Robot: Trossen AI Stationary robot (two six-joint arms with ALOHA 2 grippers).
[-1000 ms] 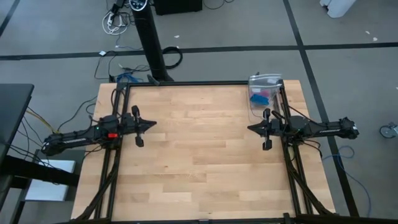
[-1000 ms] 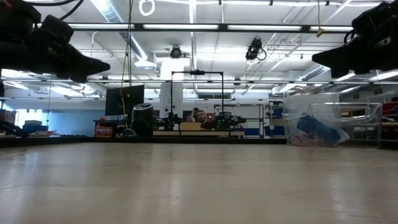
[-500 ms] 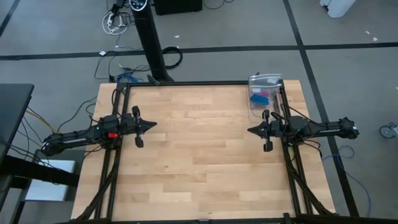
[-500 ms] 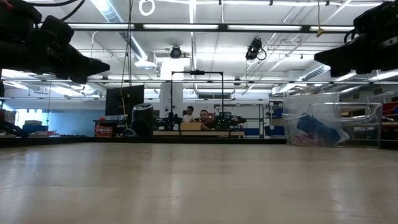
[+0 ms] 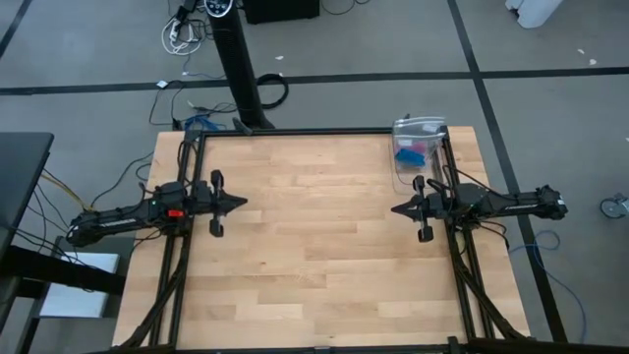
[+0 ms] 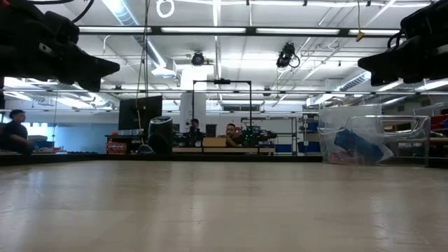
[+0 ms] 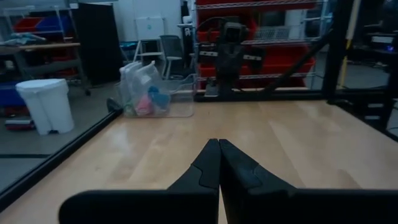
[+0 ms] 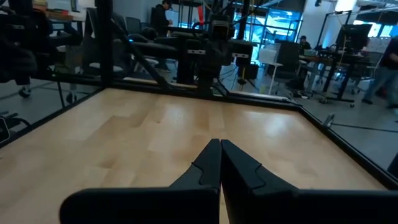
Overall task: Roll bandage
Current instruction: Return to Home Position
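No bandage lies out on the wooden table (image 5: 314,236). A clear plastic bin (image 5: 417,149) at the table's far right corner holds blue and pink things; it also shows in the low view (image 6: 364,140) and the left wrist view (image 7: 152,99). My left gripper (image 5: 242,202) hovers above the table's left side, shut and empty, fingertips together (image 7: 219,143). My right gripper (image 5: 394,207) hovers above the right side, just near of the bin, shut and empty, fingertips together (image 8: 220,142). Both point toward the table's middle.
A black frame (image 5: 295,132) runs around the table's edges. The wide wooden middle between the two grippers is bare. People sit and stand in the room beyond the far edge (image 6: 231,131), away from the table.
My left gripper has shifted a little toward the table's near edge and both wrists have turned slightly. Both stay shut and empty. People in the room behind have moved about.
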